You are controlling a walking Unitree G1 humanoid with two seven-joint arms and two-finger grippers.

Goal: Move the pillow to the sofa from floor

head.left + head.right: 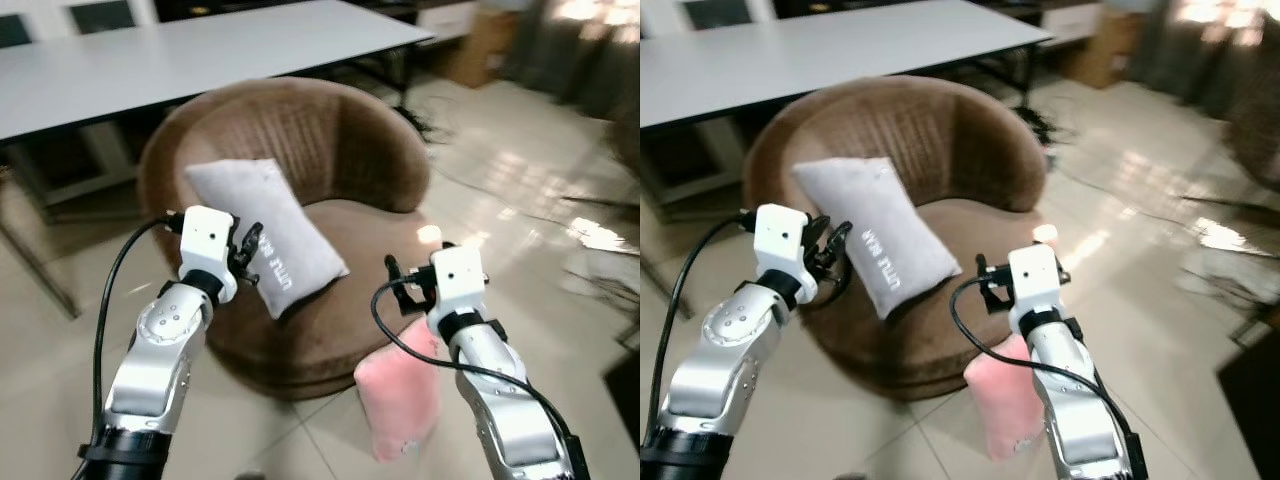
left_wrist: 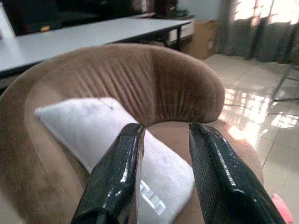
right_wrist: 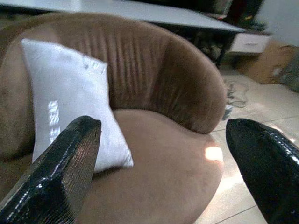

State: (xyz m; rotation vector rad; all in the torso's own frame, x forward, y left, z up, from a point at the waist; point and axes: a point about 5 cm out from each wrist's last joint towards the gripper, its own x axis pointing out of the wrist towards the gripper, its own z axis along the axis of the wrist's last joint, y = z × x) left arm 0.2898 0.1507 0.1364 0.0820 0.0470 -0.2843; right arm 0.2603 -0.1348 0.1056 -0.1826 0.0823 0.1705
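**Pink pillow on the floor, both claws raised over the chair**

Silver forearms rise from the bottom of the head view. On the robot's left, the left claw (image 1: 247,250) hangs in front of the grey pillow (image 1: 262,232), which leans against the back of the brown sofa (image 1: 340,150), a round tub chair. In its wrist view the black fingers (image 2: 117,177) stand slightly apart with nothing between them. Behind the sofa runs a long white table (image 1: 180,55).

Further right, the right claw (image 1: 405,285) hovers over the seat's front edge, spread wide and empty, as its wrist view shows by the broad gap between the fingers (image 3: 58,177). Below that arm, the pink pillow (image 1: 400,395) lies on the tiled floor (image 1: 520,210) against the sofa's base, partly hidden by the forearm.

Both claws sit well above the pink pillow, so the likely step is a reach down. The risks I see: the right arm blocks the head view of the pillow, so a descent could miss it; a shallow pinch on soft fabric could slip; and the left claw could nudge the grey pillow.
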